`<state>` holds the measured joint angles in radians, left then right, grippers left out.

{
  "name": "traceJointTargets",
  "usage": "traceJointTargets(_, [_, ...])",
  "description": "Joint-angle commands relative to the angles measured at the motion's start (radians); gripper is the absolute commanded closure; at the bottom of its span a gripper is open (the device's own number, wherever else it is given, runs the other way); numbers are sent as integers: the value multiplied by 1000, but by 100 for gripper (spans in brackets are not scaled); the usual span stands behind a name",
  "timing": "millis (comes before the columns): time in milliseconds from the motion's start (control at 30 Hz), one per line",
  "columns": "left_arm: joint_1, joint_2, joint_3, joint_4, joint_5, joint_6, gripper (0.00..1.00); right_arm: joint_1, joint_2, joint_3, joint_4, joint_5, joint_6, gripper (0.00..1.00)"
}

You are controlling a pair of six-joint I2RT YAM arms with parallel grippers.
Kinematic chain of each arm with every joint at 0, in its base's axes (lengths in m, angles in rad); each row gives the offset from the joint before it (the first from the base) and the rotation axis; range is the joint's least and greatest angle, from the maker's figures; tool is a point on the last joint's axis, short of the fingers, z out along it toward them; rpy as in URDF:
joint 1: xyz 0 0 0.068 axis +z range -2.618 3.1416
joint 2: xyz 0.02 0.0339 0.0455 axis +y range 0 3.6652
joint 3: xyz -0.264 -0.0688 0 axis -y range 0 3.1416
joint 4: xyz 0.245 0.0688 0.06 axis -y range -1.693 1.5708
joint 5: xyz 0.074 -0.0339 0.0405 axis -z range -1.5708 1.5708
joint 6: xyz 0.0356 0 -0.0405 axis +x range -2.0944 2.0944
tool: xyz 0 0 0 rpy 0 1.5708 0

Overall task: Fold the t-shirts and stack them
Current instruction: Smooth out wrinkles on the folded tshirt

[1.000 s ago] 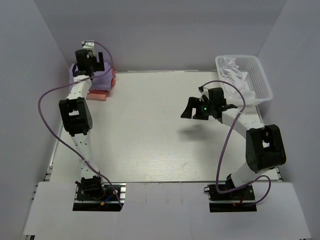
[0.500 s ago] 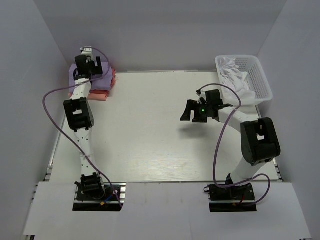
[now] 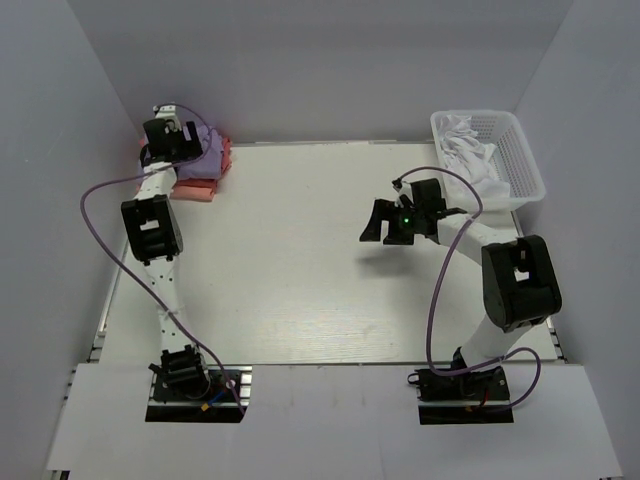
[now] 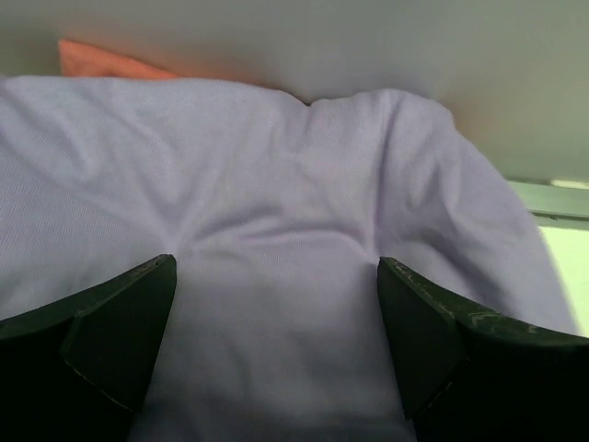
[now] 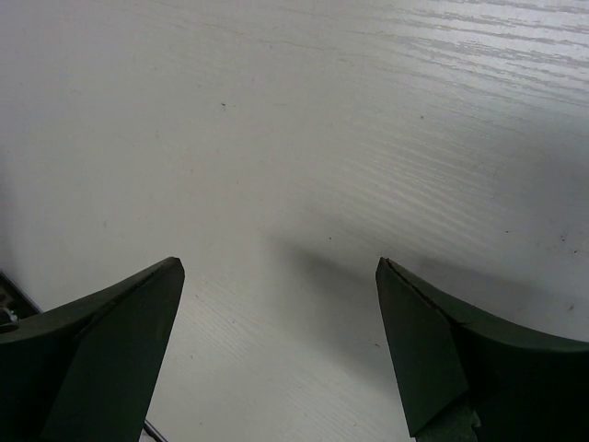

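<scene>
The lavender-purple t-shirt (image 3: 198, 162) lies folded on top of a stack in the far left corner. A coral-red t-shirt (image 3: 225, 156) and a paler salmon-pink one (image 3: 196, 193) show beneath it. My left gripper (image 3: 165, 136) is open right above the lavender shirt. In the left wrist view the lavender cloth (image 4: 276, 212) fills the frame between my spread fingers, and my left gripper (image 4: 276, 269) holds nothing. A coral edge (image 4: 101, 63) shows behind it. My right gripper (image 3: 385, 221) is open and empty above the bare table (image 5: 276, 138); it also shows in the right wrist view (image 5: 279, 267).
A white plastic basket (image 3: 522, 160) with white cloth (image 3: 466, 138) in it stands at the back right. White walls close in the table on the left, back and right. Purple cables loop beside both arms.
My left gripper has moved down, closer to the lavender shirt. My right arm drew its elbow in a little, and its gripper stays in place.
</scene>
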<state>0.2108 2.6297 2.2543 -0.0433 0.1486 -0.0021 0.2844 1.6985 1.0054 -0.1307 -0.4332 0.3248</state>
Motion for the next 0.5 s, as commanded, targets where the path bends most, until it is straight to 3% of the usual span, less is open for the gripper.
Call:
traceJointTargets(0, [12, -213, -61, 39, 37, -28, 0, 7, -80, -26, 40, -33, -3, 9])
traceJointTargets(133, [-8, -279, -41, 4, 77, -42, 0, 6, -123, -62, 75, -49, 3, 9])
traceJointTargets(400, [-19, -462, -358, 83, 51, -39, 0, 6, -214, -108, 40, -27, -15, 9])
traceJointTargets(467, [-19, -482, -438, 112, 107, -39, 0, 2, -215, -111, 37, -22, -16, 9])
